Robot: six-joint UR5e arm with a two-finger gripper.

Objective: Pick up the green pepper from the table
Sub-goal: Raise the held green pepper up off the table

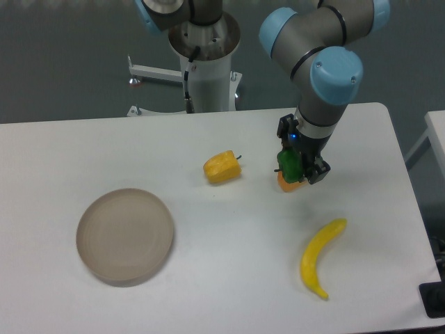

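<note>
While the black two-finger gripper [300, 169] is clamping the small glossy green pepper [289, 163], you are holding something light, slippery; grip its lobed sides.

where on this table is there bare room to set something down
Bare patches on the white rectangular table: the left rear, behind the round beige plate, and the front middle between plate and yellow banana. It is crowded right of centre, where the pincer, glossy green pepper, orange piece and yellow pepper cluster.

Green pepper [289, 163] dark green — table [208, 278] white, plate [125, 236] beige.
</note>
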